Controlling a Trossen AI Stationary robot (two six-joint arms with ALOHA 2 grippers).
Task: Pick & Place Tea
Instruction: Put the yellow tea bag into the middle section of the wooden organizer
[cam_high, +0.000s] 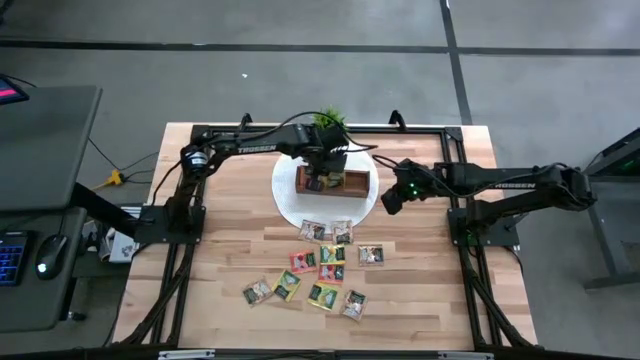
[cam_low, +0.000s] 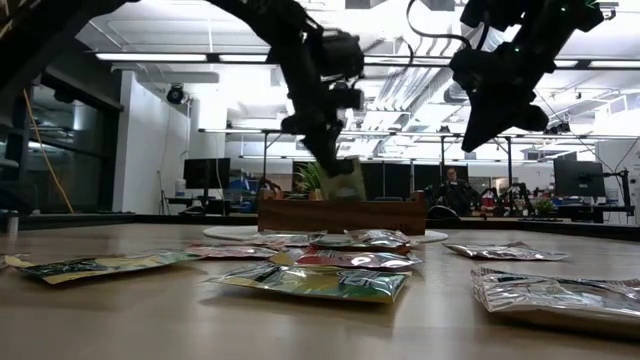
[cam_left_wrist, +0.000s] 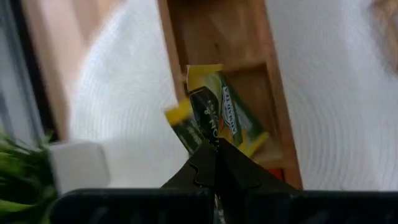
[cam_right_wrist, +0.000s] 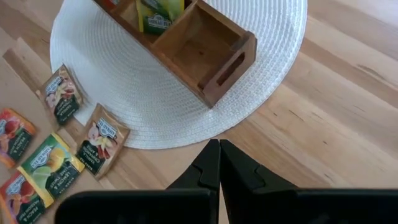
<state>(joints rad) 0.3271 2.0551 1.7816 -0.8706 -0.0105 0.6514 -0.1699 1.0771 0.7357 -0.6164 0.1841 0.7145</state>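
Observation:
My left gripper (cam_high: 322, 178) hangs over the brown wooden tray (cam_high: 355, 185) on the round white mat (cam_high: 290, 205), shut on a yellow-green tea sachet (cam_left_wrist: 219, 112). The sachet's lower part dips into the tray's middle compartment (cam_right_wrist: 158, 14). A second yellow edge (cam_left_wrist: 177, 122) shows beside it; whether that is held I cannot tell. Several loose sachets (cam_high: 320, 268) lie flat on the table nearer the front. My right gripper (cam_right_wrist: 219, 148) is shut and empty, raised above the bare wood just off the mat's right rim (cam_high: 388, 203). My left gripper pinches the sachet's upper edge (cam_left_wrist: 210, 135) between its two fingers. The fingers come from above, slanting down. The sachet hangs tilted below them (cam_low: 345, 180), and its lower end goes behind the tray's near wall (cam_low: 340, 213); whether it rests on the tray floor is hidden.
A small green plant (cam_high: 328, 122) in a white pot (cam_left_wrist: 74, 165) stands just beyond the tray. The tray's right compartment (cam_right_wrist: 199, 53) is bare wood. A red sachet edge (cam_right_wrist: 112, 3) shows in the left one. Black frame rails run along the table's sides (cam_high: 470, 260).

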